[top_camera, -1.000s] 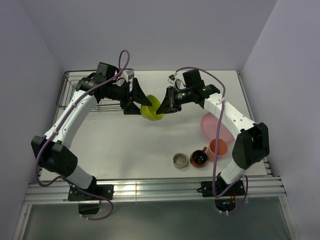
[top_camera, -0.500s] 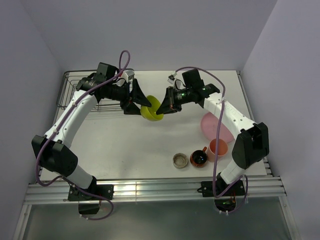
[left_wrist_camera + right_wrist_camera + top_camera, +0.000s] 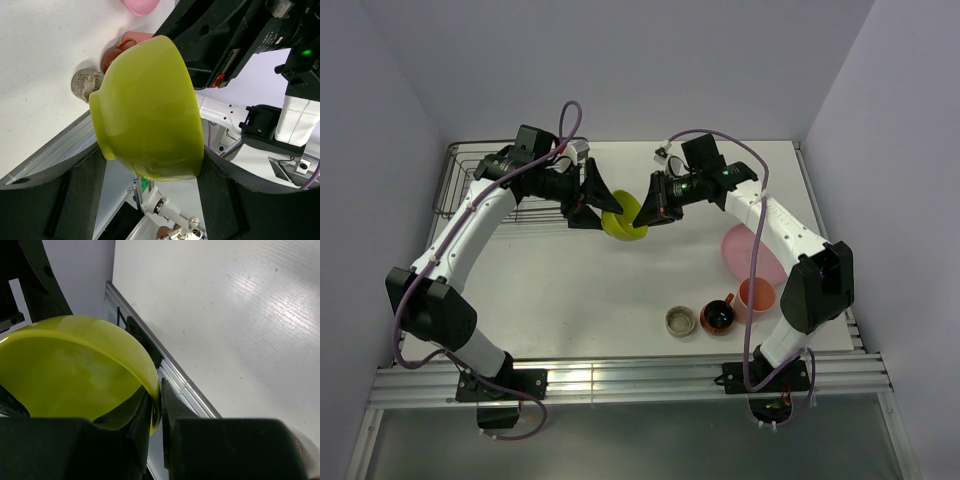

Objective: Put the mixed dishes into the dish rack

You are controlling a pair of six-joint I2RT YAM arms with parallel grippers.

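Observation:
The lime-green bowl (image 3: 625, 222) hangs tilted on its side above the table's middle, between both arms. My left gripper (image 3: 603, 210) comes from the rack side; in the left wrist view its fingers (image 3: 220, 185) sit against both flanks of the bowl (image 3: 150, 110), shut on it. My right gripper (image 3: 648, 212) holds the opposite edge. In the right wrist view it (image 3: 156, 400) pinches the bowl's rim (image 3: 65, 370), one finger inside, one outside. The dish rack (image 3: 470, 185) stands at the far left, partly hidden by the left arm.
At the right lie the pink plate (image 3: 752, 255), the salmon-pink cup (image 3: 757, 295), the orange-red mug (image 3: 717, 317) and the beige-grey cup (image 3: 680, 321) near the front edge. Walls enclose the table at back, left and right.
The left jaws have closed in against the bowl's sides. The right arm has shifted slightly left. The bowl stays in the same spot.

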